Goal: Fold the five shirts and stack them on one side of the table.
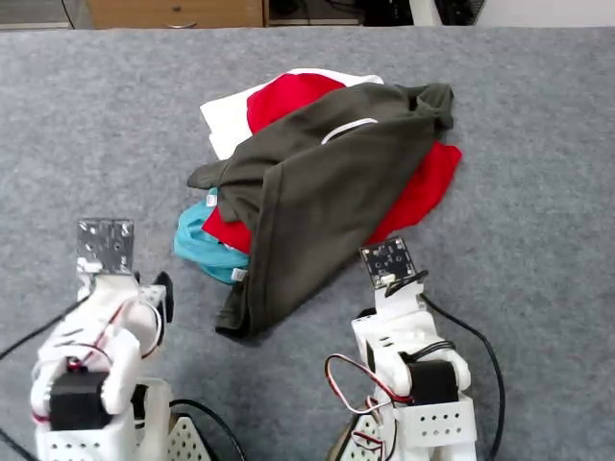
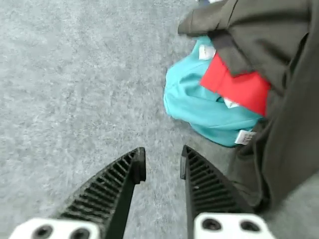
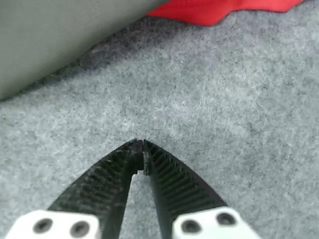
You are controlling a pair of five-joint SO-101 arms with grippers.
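Note:
A loose pile of shirts lies mid-table. A dark olive shirt (image 1: 317, 192) drapes over a red shirt (image 1: 423, 187), a white shirt (image 1: 226, 115) and a teal shirt (image 1: 202, 245). My left gripper (image 2: 162, 164) hovers open over bare carpet, a short way from the teal shirt (image 2: 204, 109), the red shirt (image 2: 239, 84) and the olive shirt (image 2: 279, 124). My right gripper (image 3: 143, 149) is shut on nothing above the carpet, near the edge of the olive shirt (image 3: 55, 40) and the red shirt (image 3: 219, 10).
Grey carpet (image 1: 538, 125) covers the table, with open room on both sides of the pile. Both arm bases (image 1: 96, 384) (image 1: 413, 384) stand at the near edge. Wooden furniture (image 1: 173, 12) runs along the far edge.

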